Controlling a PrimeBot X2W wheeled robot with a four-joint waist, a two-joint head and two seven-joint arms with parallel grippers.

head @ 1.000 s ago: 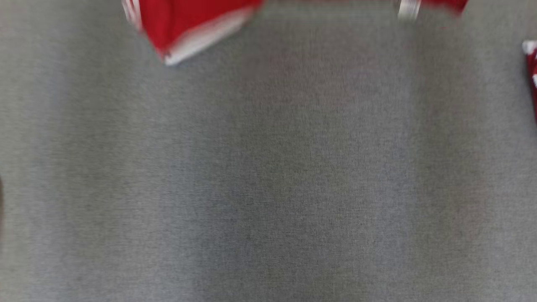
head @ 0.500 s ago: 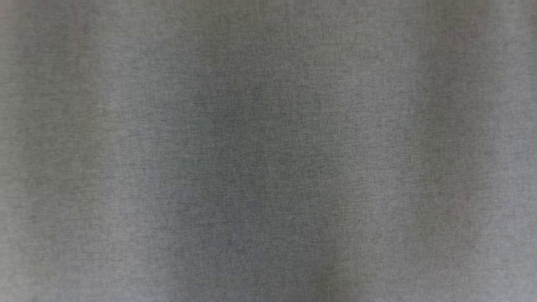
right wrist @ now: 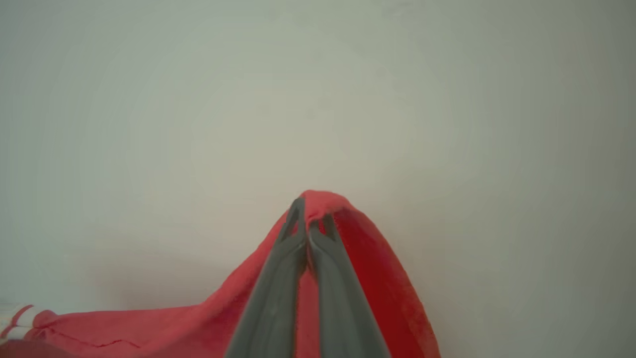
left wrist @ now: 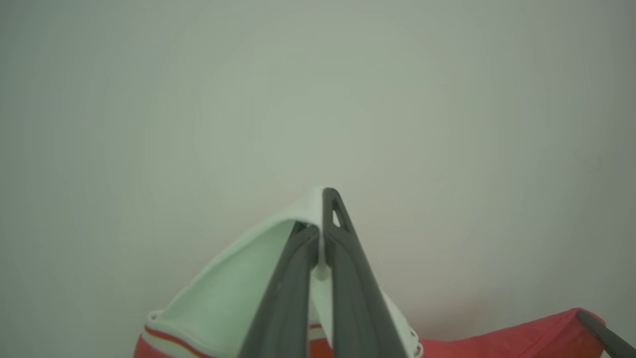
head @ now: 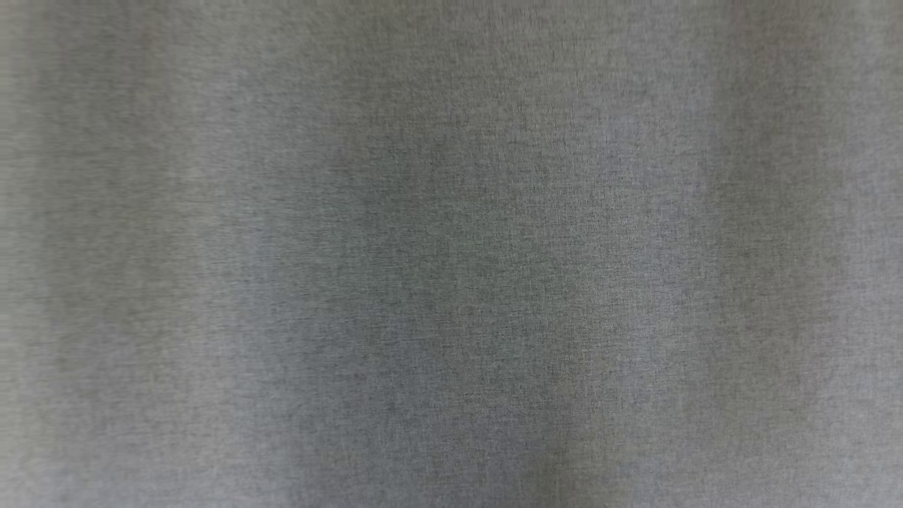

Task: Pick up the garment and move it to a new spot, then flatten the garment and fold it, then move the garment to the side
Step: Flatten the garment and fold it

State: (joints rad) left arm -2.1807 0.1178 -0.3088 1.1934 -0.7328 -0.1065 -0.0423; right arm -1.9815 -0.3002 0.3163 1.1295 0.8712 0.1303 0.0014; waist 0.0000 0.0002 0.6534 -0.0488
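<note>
Against pale backdrop [left wrist: 318, 99], left jaws clamp the garment [left wrist: 223, 298] by white sleeve, right jaws by red cloth

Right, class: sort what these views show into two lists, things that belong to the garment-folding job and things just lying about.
Job: red jersey, white-sleeved; left gripper, shut on its white sleeve; right gripper, shut on its red cloth.
Just lying about: grey fabric surface.

Dark fingers of right tool [right wrist: 309, 213] pressed together, pinching a fold of the garment [right wrist: 382, 283]. Red cloth peaks over the tips, drops steeply on the view's right and trails low toward its left edge. Striped trim [right wrist: 15, 318] at far lower left. Behind, pale backdrop [right wrist: 318, 89], too blurred to identify.
</note>
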